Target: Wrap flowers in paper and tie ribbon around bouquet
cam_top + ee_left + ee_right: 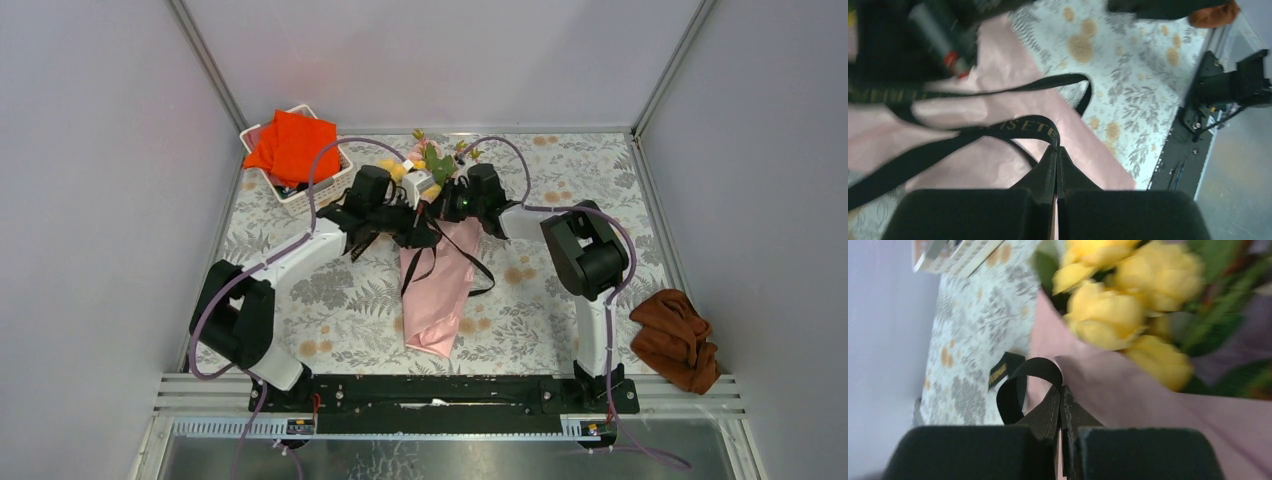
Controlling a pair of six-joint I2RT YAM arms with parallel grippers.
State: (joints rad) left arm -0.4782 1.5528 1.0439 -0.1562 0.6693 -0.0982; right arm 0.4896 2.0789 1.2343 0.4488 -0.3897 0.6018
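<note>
Right now the bouquet (440,285) lies mid-table on the floral tablecloth (340,300), narrow end twd the arm bases, wide end away. Pink paper (998,70) wraps it. The flowers (1108,310), yellow blooms & green leaves, stick out at the far end. Both arms meet over the upper part of the cone.

L gripper (1056,150): jaws pressed together, tips pinching the ribbon (1028,129) by its lettered stretch, and the rest runs slack across the pink paper. R gripper (1062,390): also clenched, w/ a black ribbon loop caught btw its tips, just beside the yellow blooms. Loose ribbon tails trail down both sides of the cone.

White basket (305,197) w/ orange-red cloth (293,145) sits far left. Brown cloth (678,338) lies at the near right edge.
</note>
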